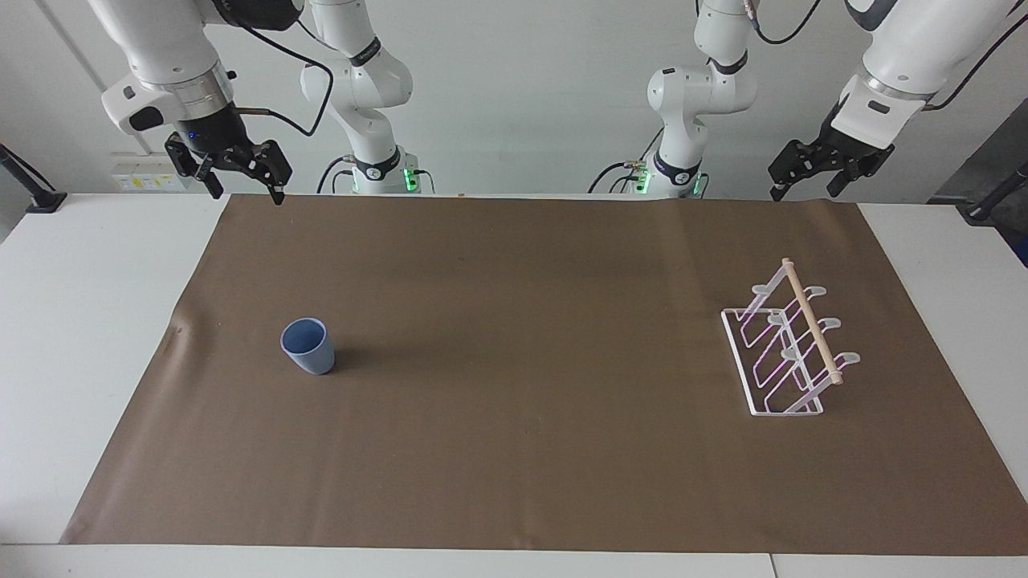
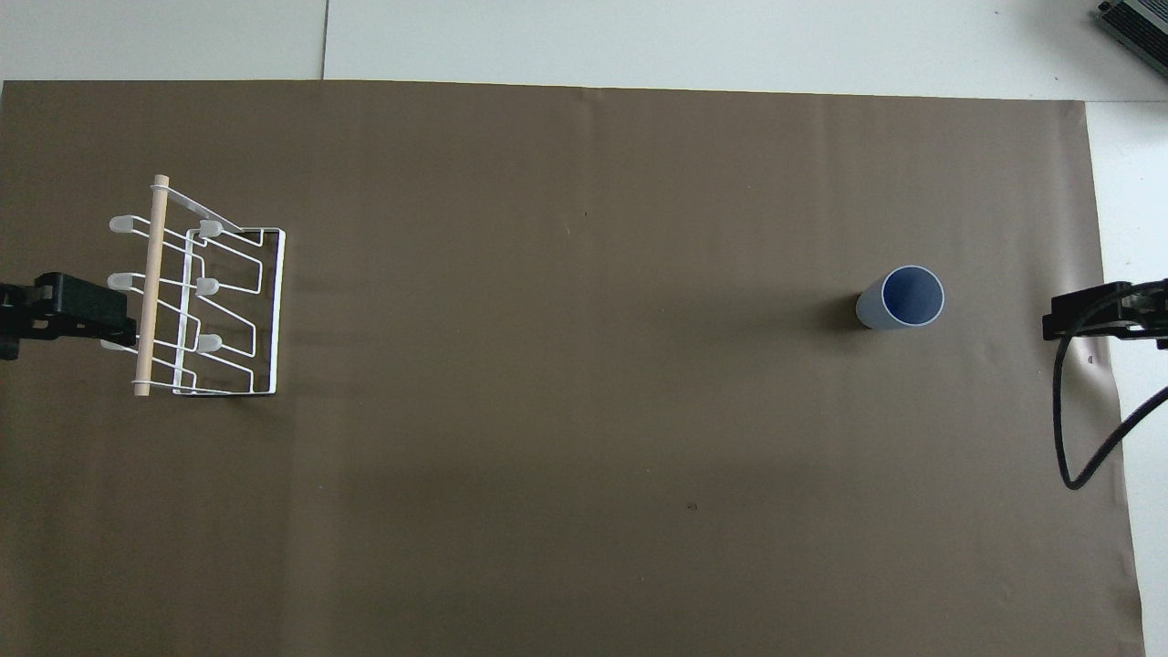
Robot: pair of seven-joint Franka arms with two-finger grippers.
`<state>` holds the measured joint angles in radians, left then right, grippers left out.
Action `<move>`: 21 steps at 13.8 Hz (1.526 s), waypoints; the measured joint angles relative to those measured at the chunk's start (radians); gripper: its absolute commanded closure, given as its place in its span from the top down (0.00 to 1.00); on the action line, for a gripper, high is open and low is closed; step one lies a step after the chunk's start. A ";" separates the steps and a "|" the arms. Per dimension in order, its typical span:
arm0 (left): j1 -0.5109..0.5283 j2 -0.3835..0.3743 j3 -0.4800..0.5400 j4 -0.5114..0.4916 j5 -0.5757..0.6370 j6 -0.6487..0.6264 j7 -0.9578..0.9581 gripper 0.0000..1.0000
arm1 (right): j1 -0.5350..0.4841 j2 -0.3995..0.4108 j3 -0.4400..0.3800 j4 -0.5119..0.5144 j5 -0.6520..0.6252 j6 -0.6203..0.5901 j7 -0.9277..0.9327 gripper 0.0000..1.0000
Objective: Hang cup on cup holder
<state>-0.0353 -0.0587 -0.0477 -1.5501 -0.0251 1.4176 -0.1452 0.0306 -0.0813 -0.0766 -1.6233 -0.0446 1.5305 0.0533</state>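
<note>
A light blue cup (image 1: 307, 347) (image 2: 902, 298) stands upright, mouth up, on the brown mat toward the right arm's end of the table. The white wire cup holder (image 1: 791, 345) (image 2: 201, 292), with a wooden dowel across its top, stands toward the left arm's end, and nothing hangs on it. My right gripper (image 1: 247, 191) (image 2: 1086, 315) hangs open and empty, high over the mat's side edge at the cup's end. My left gripper (image 1: 803, 189) (image 2: 82, 308) is also raised, open and empty, above the holder's end of the mat. Both are well apart from the cup and the holder.
The brown mat (image 1: 514, 449) covers most of the white table (image 1: 80, 321). A black cable (image 2: 1072, 429) loops down from the right arm. Black mounts (image 1: 36, 197) stand at the table's corners by the robots.
</note>
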 measured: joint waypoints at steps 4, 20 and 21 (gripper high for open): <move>0.000 0.000 0.000 0.000 0.000 0.000 0.000 1.00 | -0.001 -0.003 -0.001 -0.007 0.000 0.000 0.000 1.00; 0.000 0.000 0.000 0.000 0.000 0.000 0.000 1.00 | -0.007 -0.005 -0.006 -0.010 0.013 0.002 -0.065 1.00; 0.000 0.000 0.000 0.000 0.000 0.000 0.000 1.00 | -0.007 -0.005 -0.006 -0.010 0.013 0.002 -0.076 1.00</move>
<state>-0.0353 -0.0587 -0.0477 -1.5501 -0.0251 1.4176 -0.1452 0.0233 -0.0862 -0.0828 -1.6335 -0.0319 1.5326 -0.0223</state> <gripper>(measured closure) 0.000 0.000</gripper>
